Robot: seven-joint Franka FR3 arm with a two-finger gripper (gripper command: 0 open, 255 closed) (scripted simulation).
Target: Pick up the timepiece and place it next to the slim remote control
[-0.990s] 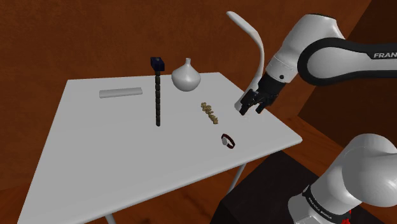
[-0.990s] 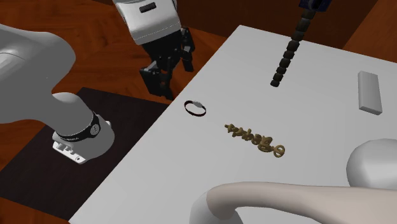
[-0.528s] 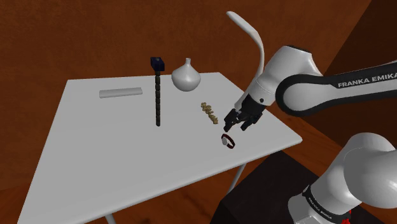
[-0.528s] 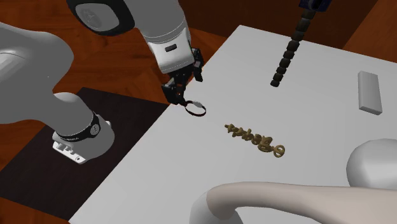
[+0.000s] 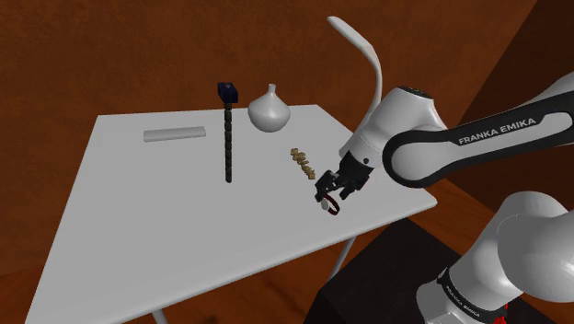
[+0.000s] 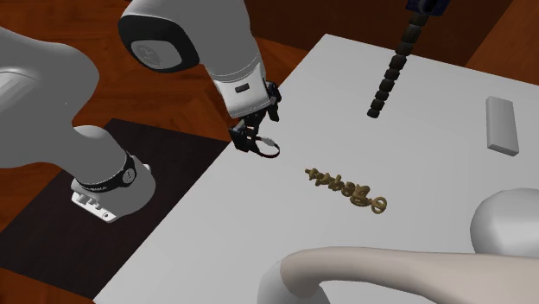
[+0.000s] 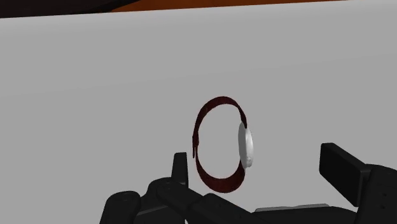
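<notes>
**Jaws over the watch.** The watch lies on the white table, close to the edge nearest the stand. It rests on its side: the dark red strap forms an oval loop whose opening faces upward. The white dial therefore faces sideways, toward one finger. In the wrist view the loop's long axis runs away from the hand, across the line that joins the two fingers.

The jaws are released, standing apart just above the watch, one finger just beside the strap and the other well clear of the dial. Neither grips it.

The slim grey remote lies flat near the far edge, well apart from the watch. Between them lie a gold-coloured chain-like piece and an upright black beaded rod. The only container is a white narrow-necked vase at the far edge; its contents cannot be told.
</notes>
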